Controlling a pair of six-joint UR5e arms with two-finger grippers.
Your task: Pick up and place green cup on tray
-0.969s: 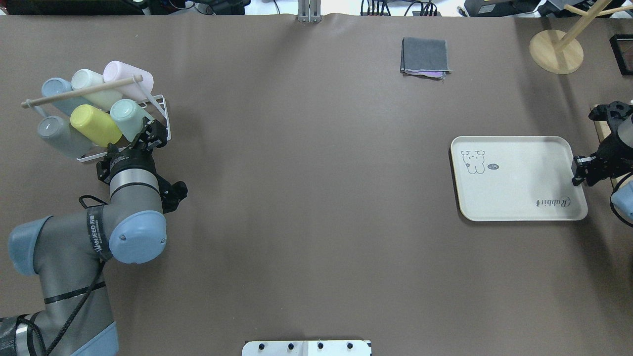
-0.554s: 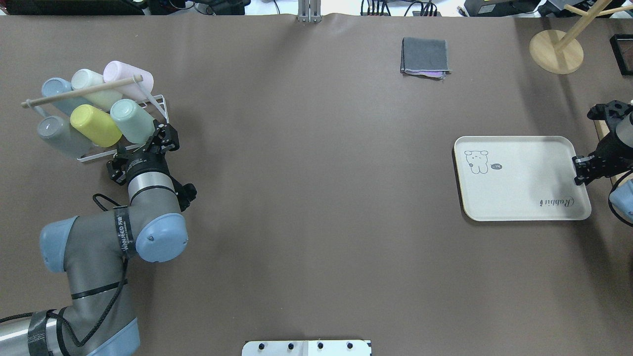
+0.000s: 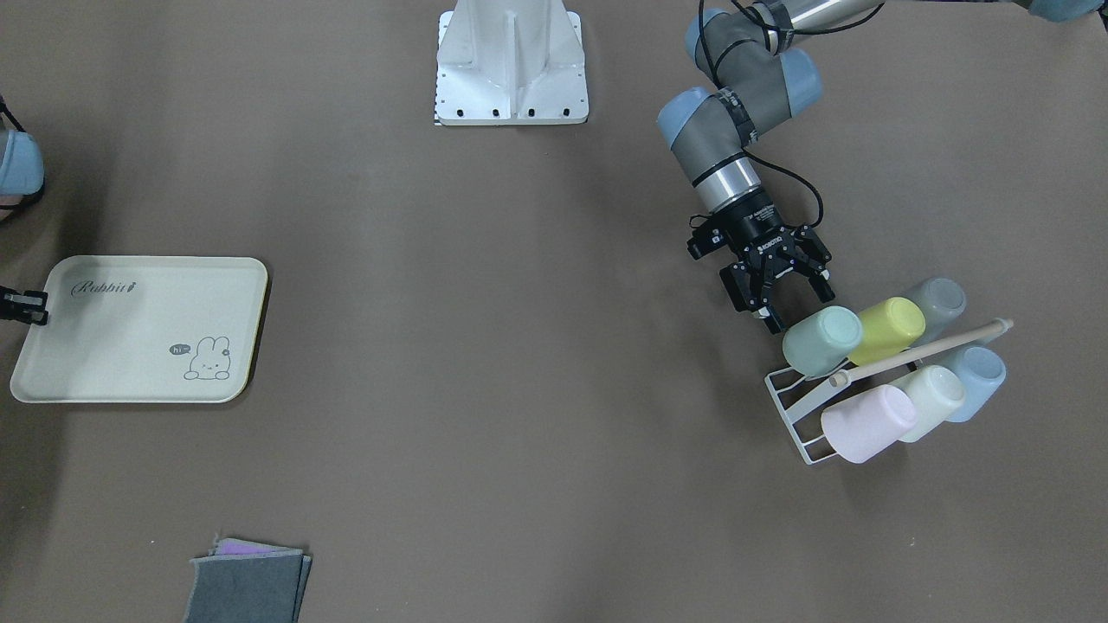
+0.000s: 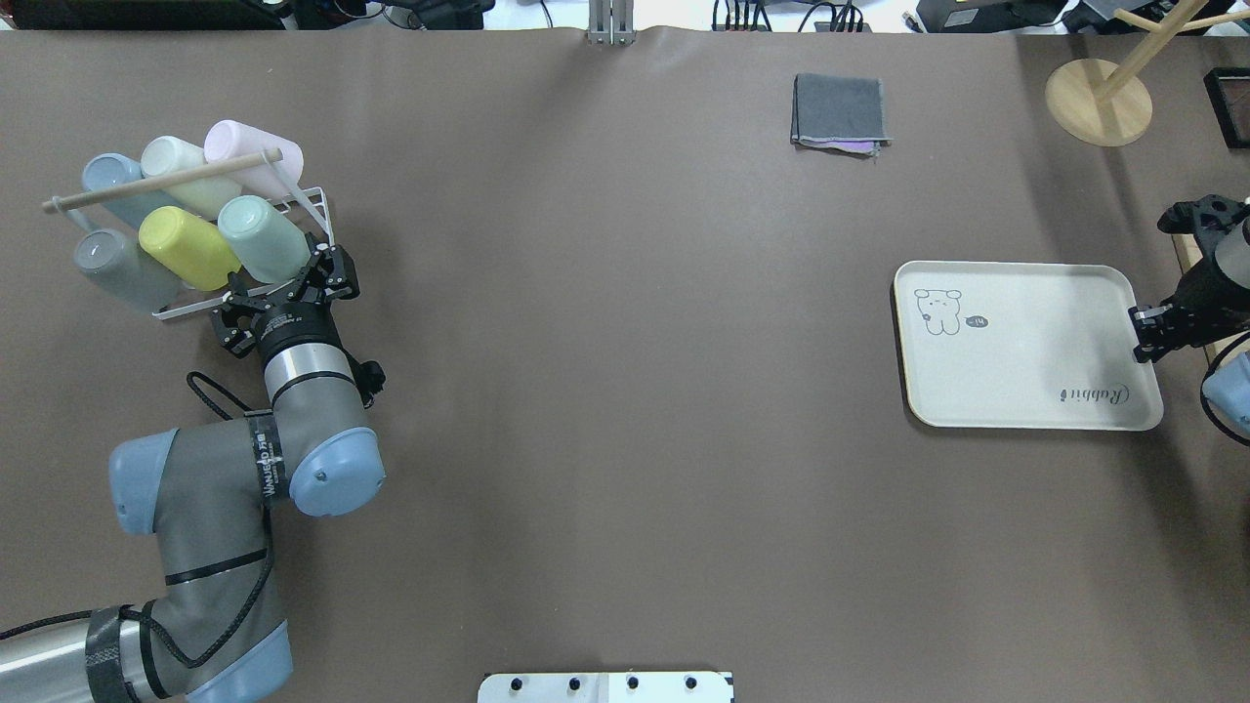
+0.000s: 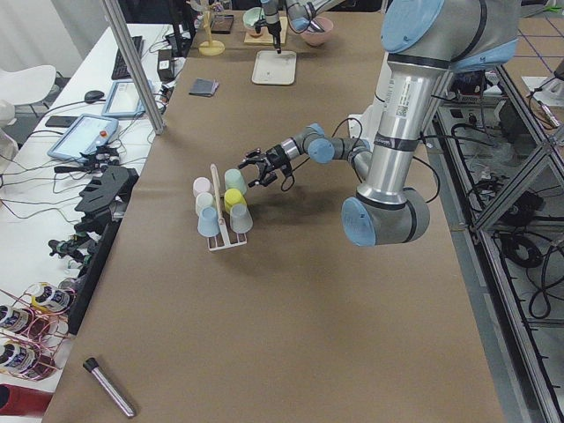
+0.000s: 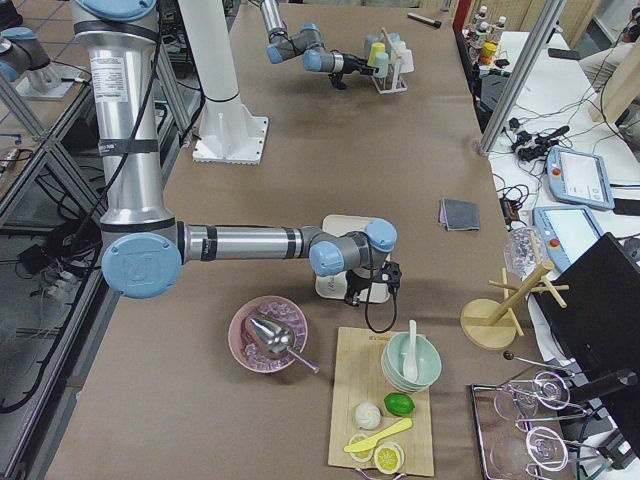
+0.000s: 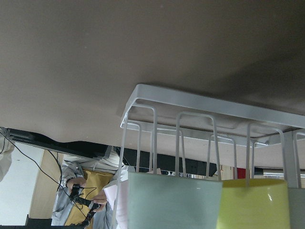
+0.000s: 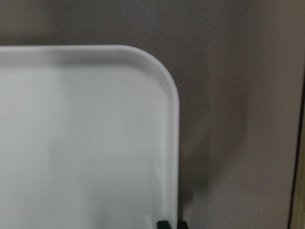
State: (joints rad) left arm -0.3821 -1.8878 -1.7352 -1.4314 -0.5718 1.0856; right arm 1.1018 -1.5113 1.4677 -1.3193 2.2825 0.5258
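The green cup (image 4: 262, 239) is mint and rests tilted on a white wire rack (image 4: 317, 210), next to a yellow-green cup (image 4: 187, 247). It also shows in the front view (image 3: 821, 343) and at the bottom of the left wrist view (image 7: 167, 202). My left gripper (image 4: 285, 285) is open, just short of the green cup's near end and not touching it; it also shows in the front view (image 3: 792, 305). The cream tray (image 4: 1025, 361) lies at the right. My right gripper (image 4: 1141, 337) is shut on the tray's right rim, and its fingertips (image 8: 163, 223) show at the tray's rim (image 8: 174, 143).
The rack also holds grey (image 4: 117, 266), blue (image 4: 109, 178), cream (image 4: 186, 176) and pink (image 4: 249, 148) cups under a wooden dowel (image 4: 161, 181). A folded grey cloth (image 4: 840, 112) and a wooden stand's base (image 4: 1099, 103) sit at the far side.
My left arm has swung right, and its gripper has turned to face the green cup's near end. The tray has shifted slightly right and away in the right gripper's hold.
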